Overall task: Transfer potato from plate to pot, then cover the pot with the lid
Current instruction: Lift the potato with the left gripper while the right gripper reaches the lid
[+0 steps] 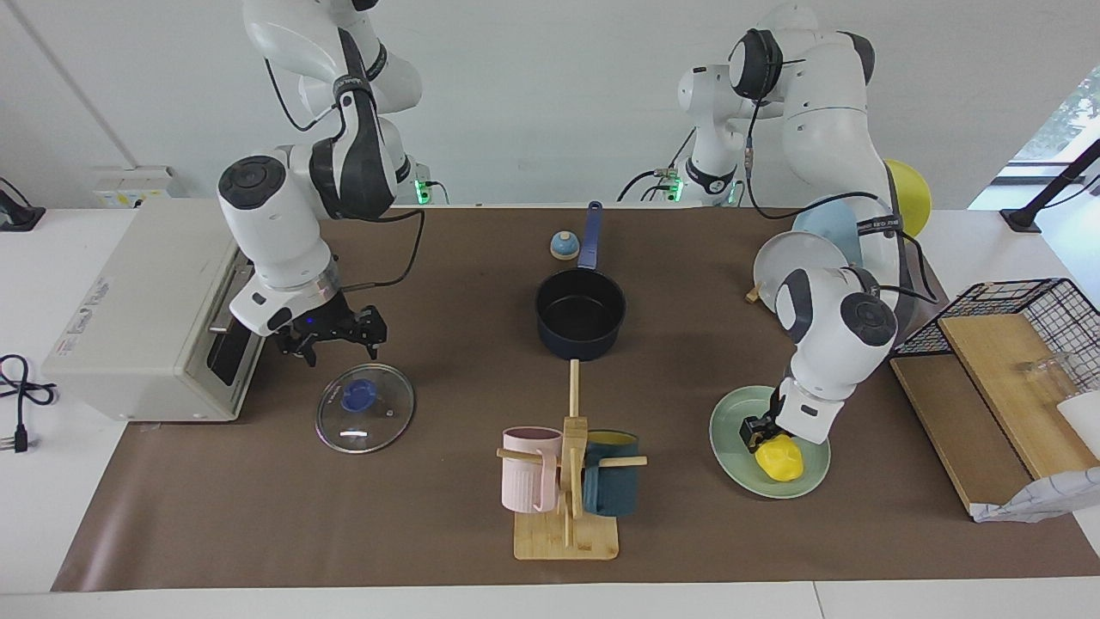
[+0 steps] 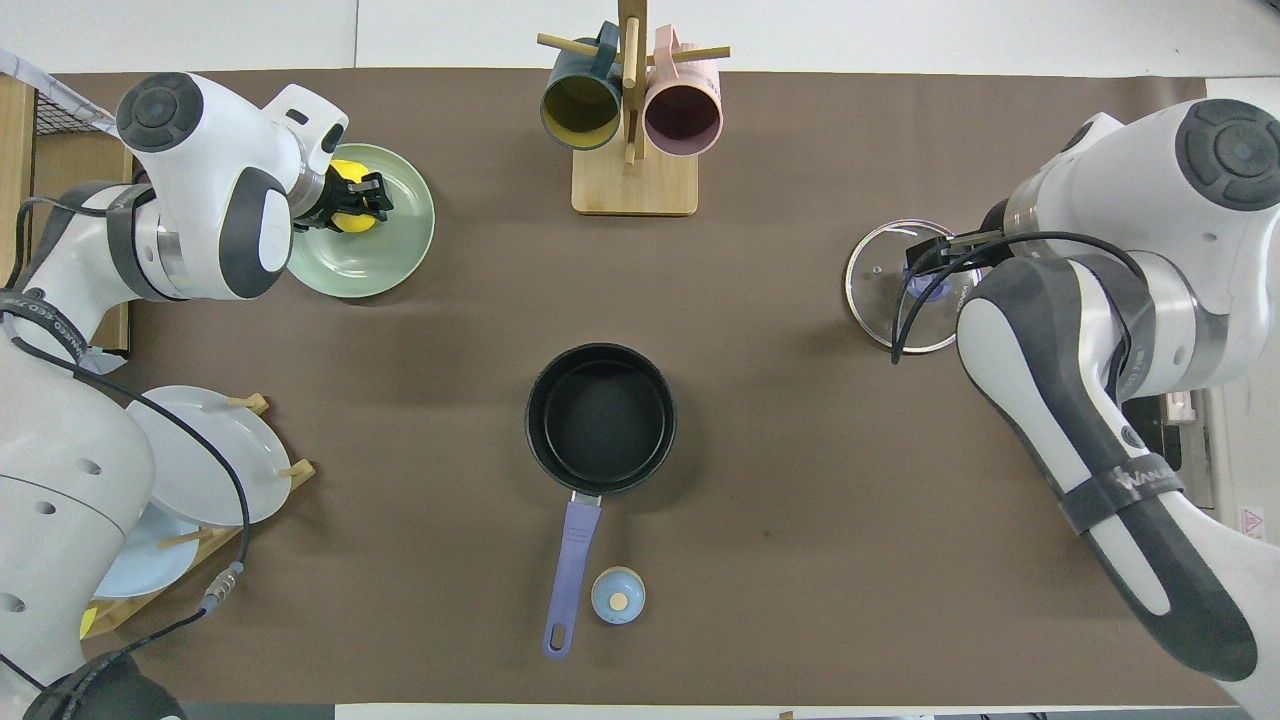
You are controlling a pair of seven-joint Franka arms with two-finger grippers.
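Toward the right arm's end of the table from the pot (image 1: 580, 314), well apart from it, an oven (image 1: 129, 318) sat at the mat's edge. Just beside the oven's front, the right gripper (image 1: 331, 342) hung over the lid (image 1: 365, 413), above it and not touching, its fingers spread apart with nothing between them. From overhead it covered the lid's blue knob (image 1: 358, 395). The lid lay flat on the mat, farther from the robots than the pot and well off toward that same end.

Farther from the robots than the pot, almost in line with it, stood a mug rack (image 1: 567, 481) carrying a pink and a teal mug. The pot itself sat mid-table, open and with nothing inside, its handle (image 1: 590, 234) pointing toward the robots. A small bell (image 1: 564, 246) rested just beside that handle, nearer to the robots than the pot.

Toward the left arm's end from the pot, and farther from the robots, lay the plate (image 1: 739, 468). The potato (image 1: 782, 460) was on it, at the side away from the pot. The left gripper (image 1: 760, 432) was down on the plate with its fingers closed on the potato. Nearer to the robots than the plate, a plate rack (image 1: 803, 271) stood partly hidden by the left arm, and a wire basket (image 1: 1031, 301) sat past the mat's edge.
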